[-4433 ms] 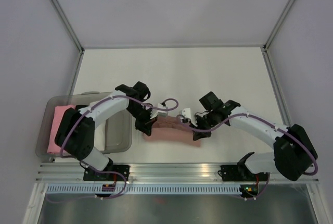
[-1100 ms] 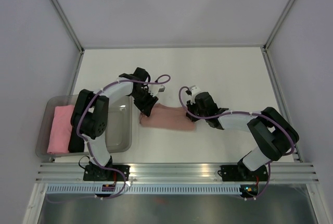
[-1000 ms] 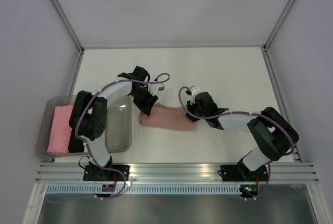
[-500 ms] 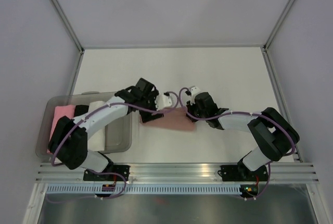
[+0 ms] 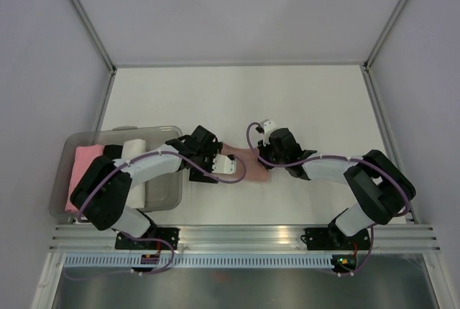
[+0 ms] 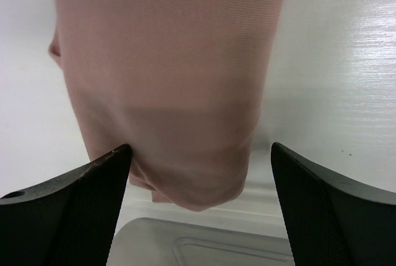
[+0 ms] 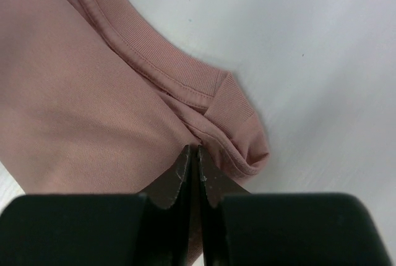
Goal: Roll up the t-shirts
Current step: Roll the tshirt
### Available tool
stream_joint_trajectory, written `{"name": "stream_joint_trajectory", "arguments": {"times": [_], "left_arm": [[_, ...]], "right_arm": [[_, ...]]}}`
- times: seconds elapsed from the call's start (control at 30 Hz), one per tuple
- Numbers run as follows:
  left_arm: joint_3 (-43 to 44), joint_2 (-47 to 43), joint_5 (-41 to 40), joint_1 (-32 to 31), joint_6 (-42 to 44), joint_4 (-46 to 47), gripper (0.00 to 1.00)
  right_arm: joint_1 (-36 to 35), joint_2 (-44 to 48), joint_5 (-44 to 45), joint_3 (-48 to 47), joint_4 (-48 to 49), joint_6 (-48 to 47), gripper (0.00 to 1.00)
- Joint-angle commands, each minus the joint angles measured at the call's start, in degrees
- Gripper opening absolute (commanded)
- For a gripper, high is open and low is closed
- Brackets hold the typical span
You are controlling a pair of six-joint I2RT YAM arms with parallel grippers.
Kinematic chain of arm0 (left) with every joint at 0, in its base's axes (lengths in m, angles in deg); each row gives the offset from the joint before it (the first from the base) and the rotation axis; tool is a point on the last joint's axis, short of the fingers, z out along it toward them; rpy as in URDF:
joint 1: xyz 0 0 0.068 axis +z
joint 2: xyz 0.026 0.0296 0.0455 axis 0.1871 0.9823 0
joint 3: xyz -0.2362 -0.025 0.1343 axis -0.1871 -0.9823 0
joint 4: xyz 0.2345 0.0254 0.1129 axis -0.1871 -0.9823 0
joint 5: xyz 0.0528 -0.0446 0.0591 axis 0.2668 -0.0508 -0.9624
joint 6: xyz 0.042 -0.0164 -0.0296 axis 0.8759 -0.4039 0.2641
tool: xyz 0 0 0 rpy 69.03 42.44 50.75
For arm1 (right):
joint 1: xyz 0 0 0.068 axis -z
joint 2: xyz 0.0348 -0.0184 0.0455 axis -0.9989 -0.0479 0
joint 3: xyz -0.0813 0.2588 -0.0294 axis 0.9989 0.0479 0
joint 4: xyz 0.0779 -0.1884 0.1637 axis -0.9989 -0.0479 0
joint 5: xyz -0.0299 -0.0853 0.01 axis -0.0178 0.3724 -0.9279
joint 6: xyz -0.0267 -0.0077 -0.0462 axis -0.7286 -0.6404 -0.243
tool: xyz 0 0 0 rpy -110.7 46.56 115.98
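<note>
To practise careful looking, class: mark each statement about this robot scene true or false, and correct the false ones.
1. The left gripper is open. True.
2. The right gripper is open. False: it is shut on the t-shirt, near the collar.
3. The t-shirt lies in the bin. False: it lies on the table, beside the bin.
4. Pink cloth lies in the bin. True.

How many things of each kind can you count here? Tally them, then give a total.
shirt: 1
pink roll: 1
bin: 1
robot arms: 2 (left arm, right arm)
Total: 5
</note>
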Motion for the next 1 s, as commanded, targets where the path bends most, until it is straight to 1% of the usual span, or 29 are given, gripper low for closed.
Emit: {"name": "stream_joint_trajectory", "arguments": {"times": [0.0, 0.03, 0.07, 0.1, 0.13, 0.17, 0.2, 0.23, 0.27, 0.3, 0.33, 0.37, 0.4, 0.43, 0.47, 0.5, 0.53, 0.57, 0.63, 0.67, 0.8, 0.87, 0.9, 0.93, 0.97], "left_arm": [[-0.7, 2.7, 1.6, 0.0, 3.9, 2.4, 0.96], [-0.6, 3.4, 1.4, 0.0, 3.7, 2.4, 0.93], [-0.1, 4.9, 1.1, 0.0, 3.2, 2.4, 0.86], [0.1, 5.4, 0.9, 0.0, 2.9, 2.3, 0.82], [0.2, 5.9, 1.0, 0.1, 2.6, 2.2, 0.66], [0.2, 5.9, 1.2, 0.1, 2.2, 2.1, 0.54], [0.4, 6.0, 2.2, 0.1, 1.9, 1.4, 0.45], [0.8, 5.7, 2.7, 0.1, 1.7, 0.8, 0.28], [1.5, 5.3, 3.3, 0.1, 0.7, 0.1, 0.21], [2.2, 5.2, 4.5, 0.2, 0.2, -1.8, 0.11], [2.8, 4.9, 5.2, 0.5, -0.5, -2.8, 0.03], [4.4, 4.5, 6.1, 0.7, -1.7, -4.3, 0.02], [5.3, 4.5, 8.8, 1.2, -2.4, -7.4, 0.02], [6.3, 4.5, 10.2, 1.6, -3.1, -9.3, 0.02], [8.1, 4.5, 11.6, 2.6, -3.9, -11.0, 0.02], [9.0, 4.9, 14.0, 2.9, -4.2, -12.5, 0.02], [9.8, 5.2, 15.0, 3.7, -4.4, -15.7, 0.02], [11.1, 5.5, 15.8, 4.0, -5.1, -16.8, 0.02], [12.3, 6.6, 18.0, 5.3, -6.2, -19.2, 0.02], [13.1, 6.9, 18.6, 5.7, -6.7, -19.7, 0.02], [14.5, 8.6, 21.4, 6.8, -7.3, -22.1, 0.02], [15.4, 9.6, 22.8, 7.1, -7.6, -23.5, 0.02], [15.8, 9.8, 23.1, 7.2, -7.6, -24.0, 0.02], [16.4, 10.4, 23.2, 7.2, -7.6, -24.5, 0.02], [16.5, 10.5, 23.0, 7.2, -7.6, -24.6, 0.02]], "right_arm": [[-0.1, 1.5, -1.0, 0.0, -0.2, -1.7, 0.13], [-0.1, 1.8, -2.0, -0.2, -0.1, -2.0, 0.13], [-0.2, 2.4, -2.7, -0.3, 0.0, -3.2, 0.14], [-0.1, 2.9, -3.2, -0.5, -0.1, -3.9, 0.15], [-0.1, 4.5, -4.5, -0.8, -0.1, -4.6, 0.18], [-0.1, 5.6, -5.2, -0.8, -0.6, -7.0, 0.20], [-0.1, 8.5, -5.7, -0.8, -0.8, -8.1, 0.22], [-0.1, 10.1, -6.2, -0.7, -1.2, -8.8, 0.27], [-0.1, 12.0, -7.1, -0.4, -2.1, -12.9, 0.30], [-0.2, 15.5, -7.7, 0.1, -2.7, -14.9, 0.33], [-0.1, 17.1, -8.3, 0.3, -3.6, -17.0, 0.39], [-0.1, 18.7, -10.4, 0.4, -6.3, -19.2, 0.42], [-0.1, 21.2, -11.4, 0.4, -8.3, -24.5, 0.45], [-0.1, 22.1, -12.5, 0.4, -10.2, -27.0, 0.48], [-0.4, 23.0, -15.3, 0.3, -15.1, -30.0, 0.49], [-0.7, 24.6, -16.0, 0.3, -17.3, -35.7, 0.50], [-1.2, 25.2, -16.3, 0.4, -19.4, -38.9, 0.52], [-3.0, 25.8, -16.3, 0.4, -23.1, -41.3, 0.53], [-5.1, 26.9, -16.7, 0.5, -26.6, -45.8, 0.56], [-7.1, 27.0, -16.6, 0.6, -26.9, -46.3, 0.57], [-8.8, 25.8, -13.5, 1.9, -24.8, -46.4, 0.63], [-9.1, 24.4, -12.5, 0.8, -23.3, -46.1, 0.66], [-9.2, 22.6, -12.2, 0.3, -22.9, -46.0, 0.69], [-9.6, 21.6, -11.2, -0.2, -22.8, -46.1, 0.76], [-9.9, 19.8, -10.3, -0.8, -22.6, -46.1, 0.77]]}}
